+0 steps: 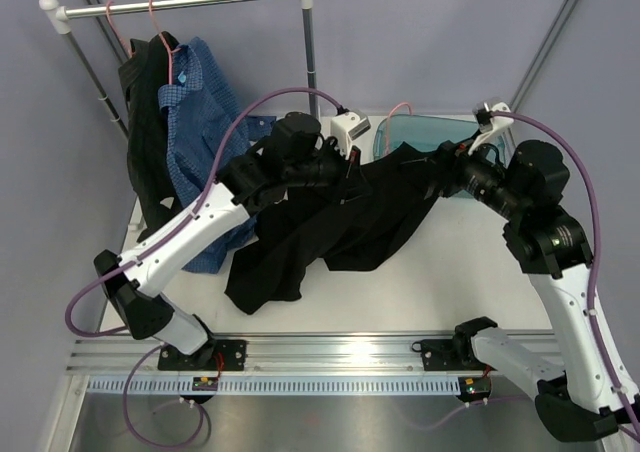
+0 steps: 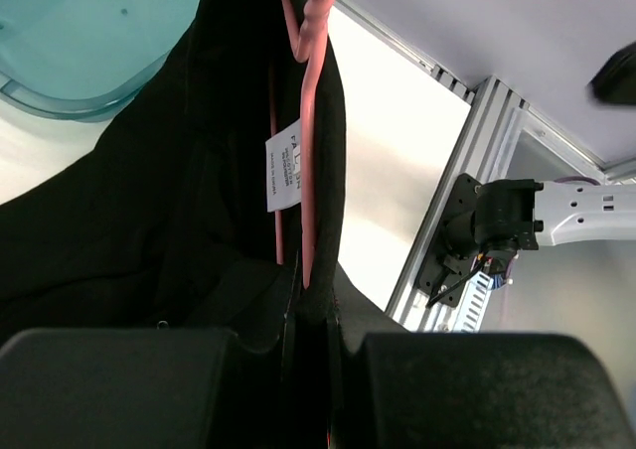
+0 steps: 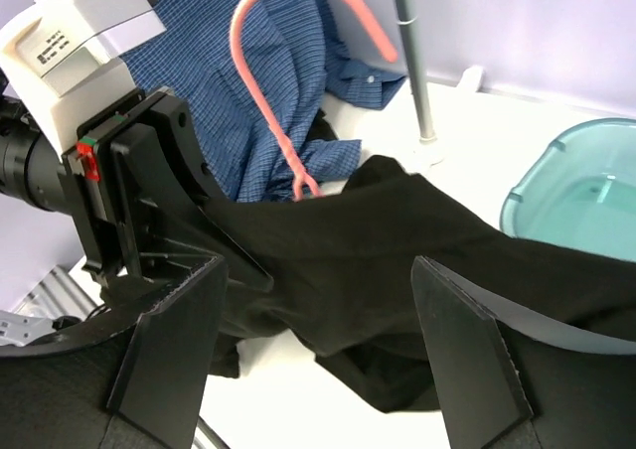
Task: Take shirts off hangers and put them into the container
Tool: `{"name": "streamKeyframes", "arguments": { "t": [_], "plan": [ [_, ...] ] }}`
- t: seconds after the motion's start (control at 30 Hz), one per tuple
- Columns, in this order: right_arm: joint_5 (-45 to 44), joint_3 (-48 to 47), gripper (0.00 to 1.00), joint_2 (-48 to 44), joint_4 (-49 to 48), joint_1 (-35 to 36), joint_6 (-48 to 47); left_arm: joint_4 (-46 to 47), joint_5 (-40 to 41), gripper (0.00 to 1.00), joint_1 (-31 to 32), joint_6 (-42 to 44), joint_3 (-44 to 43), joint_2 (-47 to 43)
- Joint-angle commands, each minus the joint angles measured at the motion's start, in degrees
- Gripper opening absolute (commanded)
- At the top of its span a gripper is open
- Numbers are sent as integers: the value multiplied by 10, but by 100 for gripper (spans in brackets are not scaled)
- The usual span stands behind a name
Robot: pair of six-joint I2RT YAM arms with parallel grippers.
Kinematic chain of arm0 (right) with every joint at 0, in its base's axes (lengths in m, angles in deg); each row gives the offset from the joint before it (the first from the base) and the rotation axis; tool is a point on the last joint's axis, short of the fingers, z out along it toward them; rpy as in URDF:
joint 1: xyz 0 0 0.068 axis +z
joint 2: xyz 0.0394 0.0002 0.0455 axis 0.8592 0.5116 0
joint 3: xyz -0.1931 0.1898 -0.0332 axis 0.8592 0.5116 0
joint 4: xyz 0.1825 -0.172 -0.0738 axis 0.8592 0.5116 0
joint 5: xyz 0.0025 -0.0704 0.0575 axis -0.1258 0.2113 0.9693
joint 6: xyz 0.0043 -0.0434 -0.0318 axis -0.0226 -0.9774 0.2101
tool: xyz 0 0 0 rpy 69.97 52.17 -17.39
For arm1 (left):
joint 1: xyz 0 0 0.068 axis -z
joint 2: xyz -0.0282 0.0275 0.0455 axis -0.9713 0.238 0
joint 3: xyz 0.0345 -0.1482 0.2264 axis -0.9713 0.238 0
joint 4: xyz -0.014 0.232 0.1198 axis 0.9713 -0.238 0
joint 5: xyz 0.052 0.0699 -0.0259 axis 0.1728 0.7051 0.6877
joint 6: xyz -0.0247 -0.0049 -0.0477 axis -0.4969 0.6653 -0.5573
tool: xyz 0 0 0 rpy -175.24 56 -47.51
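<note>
Judging from the empty container (image 1: pixel 410 132) at one o'clock, nothing is done: left gripper (image 2: pixel 313 320) clamps the hanger (image 2: pixel 306 151) inside a black shirt (image 1: pixel 340 222) mid-table, right gripper (image 3: pixel 318 270) spread wide around its cloth, two more shirts (image 1: pixel 190 137) hanging at ten o'clock.

A white table (image 1: pixel 430 292) carries a see-through teal tub (image 1: pixel 425 132) at its far right. A black shirt (image 1: pixel 300 242) is spread across the middle, its lower end lying flat on the surface and its upper end overlapping the tub's near edge in the top view. At left, the folds of a blue checked shirt (image 1: pixel 195 122) rest on the tabletop. A rack post (image 1: pixel 311 72) stands at the far edge. An aluminium rail (image 1: pixel 330 344) lines the near edge.
</note>
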State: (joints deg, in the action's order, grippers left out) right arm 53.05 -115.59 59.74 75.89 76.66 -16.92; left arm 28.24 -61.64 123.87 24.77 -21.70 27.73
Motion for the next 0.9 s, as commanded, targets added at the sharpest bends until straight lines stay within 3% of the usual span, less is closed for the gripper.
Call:
{"name": "streamKeyframes", "arguments": {
  "t": [0.0,0.33,0.87],
  "plan": [
    [-2,-32,83,18,-47,30,6,50,-1,0,4,0,-43,10],
    [-52,-52,75,90,-89,76,-5,13,-3,0,18,23,-76,33],
    [-62,-41,49,111,-108,77,-14,-2,-9,0,19,41,-72,18]
  ]
}}
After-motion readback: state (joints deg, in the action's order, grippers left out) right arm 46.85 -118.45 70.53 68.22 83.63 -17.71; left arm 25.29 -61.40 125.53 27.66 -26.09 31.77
